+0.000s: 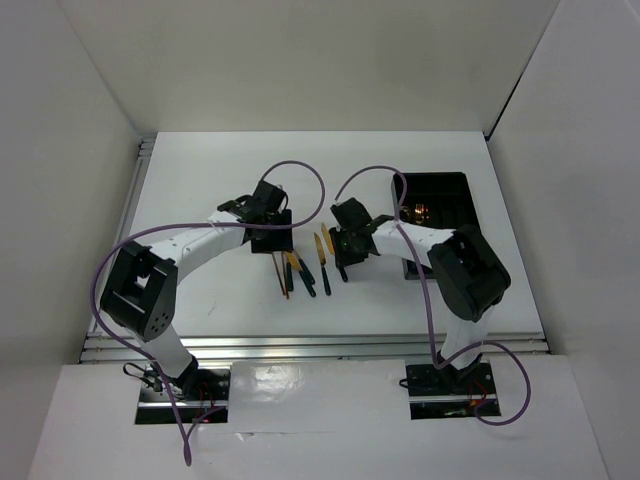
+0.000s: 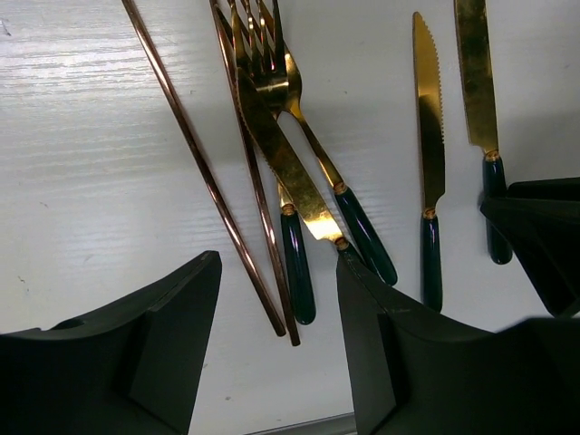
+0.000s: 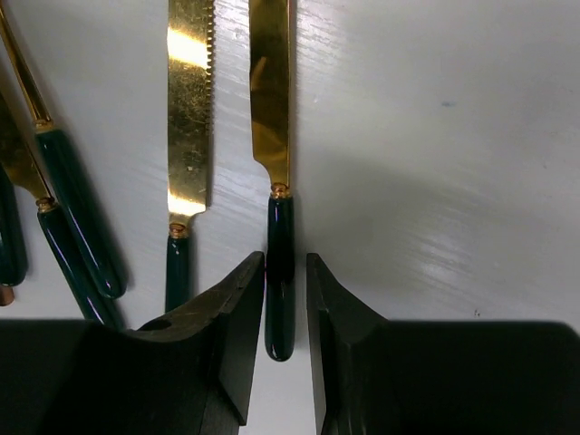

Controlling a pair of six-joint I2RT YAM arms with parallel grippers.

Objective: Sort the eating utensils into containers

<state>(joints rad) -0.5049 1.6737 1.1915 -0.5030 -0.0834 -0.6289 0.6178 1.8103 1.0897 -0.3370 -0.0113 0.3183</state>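
The eating utensils (image 1: pixel 305 272) lie in a loose group mid-table: gold forks (image 2: pixel 272 82), gold knives with teal handles (image 2: pixel 428 136) and two brown chopsticks (image 2: pixel 204 172). My left gripper (image 2: pixel 278 272) hovers open over the near ends of the chopsticks and one fork handle, holding nothing. A third knife's handle runs under its right finger (image 2: pixel 372 335). My right gripper (image 3: pixel 285 263) straddles the handle of the rightmost knife (image 3: pixel 270 100). Its jaws are narrow, and a sliver of table shows right of the handle. That knife lies flat. The containers, a black divided tray (image 1: pixel 445 190), sit at the back right.
A second knife (image 3: pixel 188 109) lies just left of the straddled one, with more teal handles (image 3: pixel 77 217) further left. Something gold glints inside the tray (image 1: pixel 421 212). The two grippers (image 1: pixel 275 247) (image 1: pixel 345 262) work close together. White walls enclose the table.
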